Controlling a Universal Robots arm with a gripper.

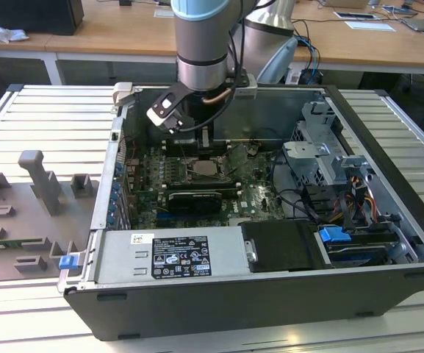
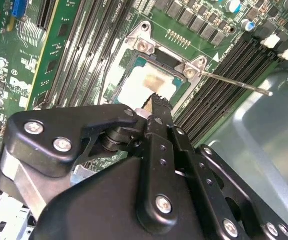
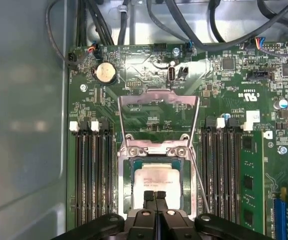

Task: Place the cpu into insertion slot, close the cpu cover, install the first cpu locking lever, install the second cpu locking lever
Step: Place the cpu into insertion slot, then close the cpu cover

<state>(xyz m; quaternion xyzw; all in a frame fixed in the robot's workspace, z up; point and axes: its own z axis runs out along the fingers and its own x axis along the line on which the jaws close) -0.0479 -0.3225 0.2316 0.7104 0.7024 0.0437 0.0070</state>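
Observation:
The cpu [image 3: 158, 176] lies flat in the insertion slot [image 3: 127, 181], its pale metal top facing up; in the second wrist view the cpu [image 2: 143, 86] sits just beyond the fingertips. The cpu cover [image 3: 157, 101] stands swung open past its hinged edge, away from the socket. A thin metal locking lever [image 3: 200, 181] stands free beside the slot, and this lever [image 2: 236, 83] juts out over the memory slots. My gripper [image 3: 156, 196] is shut with nothing between its fingers, tips right over the cpu's near edge. In the exterior view the gripper [image 1: 197, 143] hangs above the socket [image 1: 206, 170].
Long memory slots [image 3: 91, 175] flank the socket on both sides. A coin cell [image 3: 105, 73] and cables [image 3: 148, 20] lie beyond the cover. The case wall [image 3: 24, 115] is close by. A black card [image 1: 193, 200], power supply [image 1: 171, 255] and drive cage [image 1: 322, 151] fill the case.

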